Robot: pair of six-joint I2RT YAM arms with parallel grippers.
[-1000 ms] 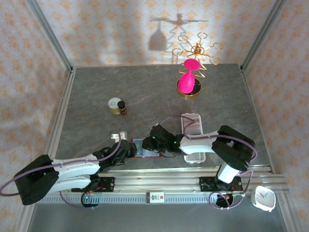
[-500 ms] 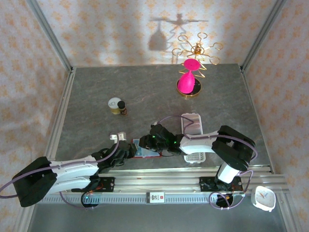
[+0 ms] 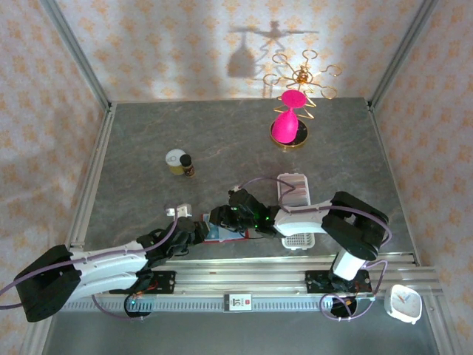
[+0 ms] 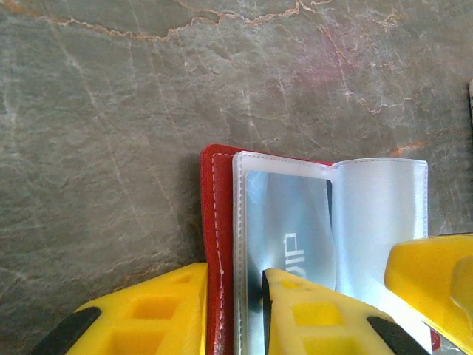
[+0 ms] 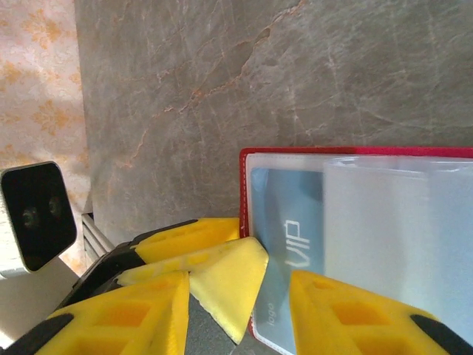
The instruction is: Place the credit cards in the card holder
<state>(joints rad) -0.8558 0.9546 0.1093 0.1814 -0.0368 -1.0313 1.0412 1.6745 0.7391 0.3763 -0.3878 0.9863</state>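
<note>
Card holder (image 3: pixel 238 236) (image 4: pixel 212 244) (image 5: pixel 355 151): lay open and flat on the grey stone-look table (image 3: pixel 222 133), near the front edge, between the two grippers; red cover underneath, clear plastic sleeves (image 4: pixel 377 214) (image 5: pixel 399 237) on top.
Credit card (image 4: pixel 284 214) (image 5: pixel 288 214): blue-grey, printed "VIP", sat inside the sleeve nearest the cover's stitched edge.
Left gripper (image 3: pixel 198 231) (image 4: pixel 235 287): reached in from the left; yellow fingers stood narrowly apart, astride the holder's stitched edge, one beside the red cover over bare table, the other over the sleeve with the card. Could not tell whether actually clamped on the edge.
Right gripper (image 3: pixel 222 222) (image 5: pixel 242 288): reached in from the right; jaws stood partly apart, one finger over the sleeves, the other off the holder's edge, with a tip of the left gripper's finger between them. Gripped nothing visible.
White slotted tray (image 3: pixel 294 194): lay just behind the right arm, partly covered by it.
Round tin (image 3: pixel 175 160) and small dark bottle (image 3: pixel 188 166): stood touching, well behind the holder, to the left.
Gold wire stand (image 3: pixel 299 81) with pink pieces (image 3: pixel 288 118): stood at the far right of the table.
White clock (image 3: pixel 403 302): lay off the table at the near right corner.
</note>
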